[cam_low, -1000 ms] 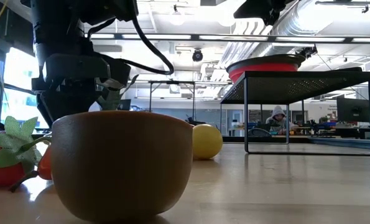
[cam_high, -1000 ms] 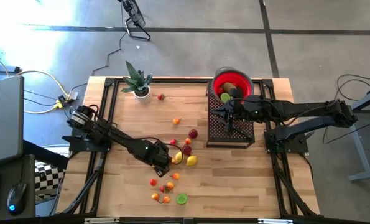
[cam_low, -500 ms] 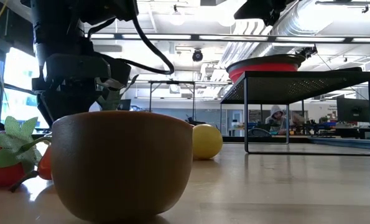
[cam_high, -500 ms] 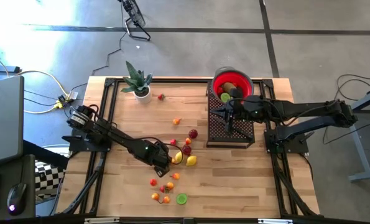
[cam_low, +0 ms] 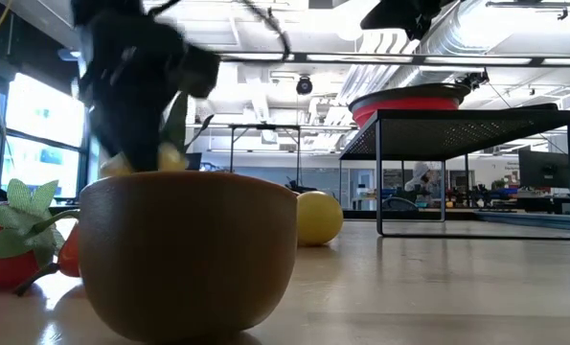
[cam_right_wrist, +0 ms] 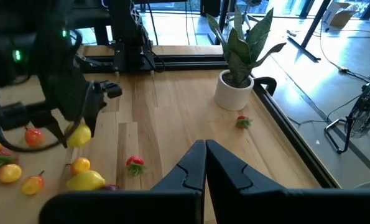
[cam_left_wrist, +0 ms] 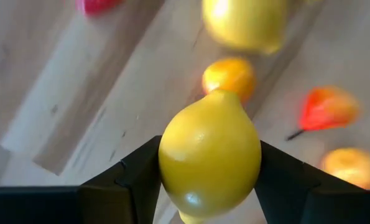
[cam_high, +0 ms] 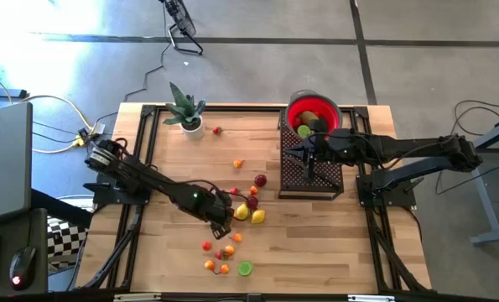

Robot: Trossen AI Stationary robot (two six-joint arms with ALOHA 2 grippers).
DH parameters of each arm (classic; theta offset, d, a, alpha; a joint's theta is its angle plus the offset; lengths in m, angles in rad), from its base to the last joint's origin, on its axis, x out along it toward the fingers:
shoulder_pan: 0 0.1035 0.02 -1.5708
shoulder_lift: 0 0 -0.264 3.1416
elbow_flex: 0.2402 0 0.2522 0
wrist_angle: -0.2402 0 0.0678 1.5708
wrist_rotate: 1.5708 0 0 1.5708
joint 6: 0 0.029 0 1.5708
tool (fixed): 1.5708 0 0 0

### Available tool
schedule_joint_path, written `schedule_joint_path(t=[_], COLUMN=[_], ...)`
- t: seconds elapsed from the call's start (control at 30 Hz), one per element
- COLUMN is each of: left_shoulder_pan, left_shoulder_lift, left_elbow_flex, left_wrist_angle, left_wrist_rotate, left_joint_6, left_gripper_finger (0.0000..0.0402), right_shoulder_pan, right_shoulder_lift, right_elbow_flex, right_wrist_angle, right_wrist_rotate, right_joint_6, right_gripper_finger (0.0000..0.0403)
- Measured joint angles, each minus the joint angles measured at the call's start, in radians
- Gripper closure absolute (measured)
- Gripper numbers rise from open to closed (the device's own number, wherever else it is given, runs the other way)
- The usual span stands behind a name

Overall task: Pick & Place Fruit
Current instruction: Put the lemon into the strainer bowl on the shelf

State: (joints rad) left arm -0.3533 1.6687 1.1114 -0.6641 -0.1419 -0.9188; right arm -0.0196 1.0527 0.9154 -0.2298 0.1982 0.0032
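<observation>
1. The wooden surface (cam_high: 182, 168) carries a black mesh rack (cam_high: 310, 174) with a red bowl (cam_high: 314, 111) at its far end.
2. Right gripper (cam_high: 304, 154) waits over the rack, fingers pressed together, empty.
3. Left gripper (cam_high: 230, 207), well apart from the rack, pinches a lemon (cam_left_wrist: 209, 154) across its middle, lifted above the scattered fruit (cam_high: 224, 252).
4. The lemon looks light, stiff and smooth; a grip across the belly seems safest.
</observation>
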Motion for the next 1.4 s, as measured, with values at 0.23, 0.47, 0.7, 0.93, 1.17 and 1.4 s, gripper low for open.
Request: schedule_joint_path(t=[0.23,0.47,0.7,0.93,1.17,1.4], left_shoulder_pan=[0.079,0.180,0.305,0.429,0.581,0.701], left_shoulder_lift=[-0.118,-0.229,-0.305,-0.340,-0.340,-0.340], left_elbow_flex=[0.022,0.023,0.023,0.022,0.022,0.022], left_wrist_angle=[-0.013,0.027,0.157,0.306,0.492,0.618], left_wrist_rotate=[-0.008,-0.011,-0.011,0.038,0.154,0.287], left_joint_6=[0.119,0.251,0.422,0.609,0.737,0.794], left_gripper_finger=[0.0198,0.0198,0.0198,0.0199,0.0199,0.0199], right_shoulder_pan=[0.000,0.000,0.000,0.000,-0.027,-0.073], right_shoulder_lift=[-0.002,-0.008,-0.008,-0.008,-0.008,-0.008], right_elbow_flex=[0.000,0.000,0.000,0.000,0.000,0.000], right_wrist_angle=[-0.019,-0.061,-0.058,-0.052,-0.041,-0.021], right_wrist_rotate=[0.000,0.000,0.005,0.012,0.032,0.136], right_joint_6=[-0.005,-0.007,-0.033,-0.074,-0.106,-0.114], right_gripper_finger=[0.0398,0.0398,0.0398,0.0398,0.0398,0.0398])
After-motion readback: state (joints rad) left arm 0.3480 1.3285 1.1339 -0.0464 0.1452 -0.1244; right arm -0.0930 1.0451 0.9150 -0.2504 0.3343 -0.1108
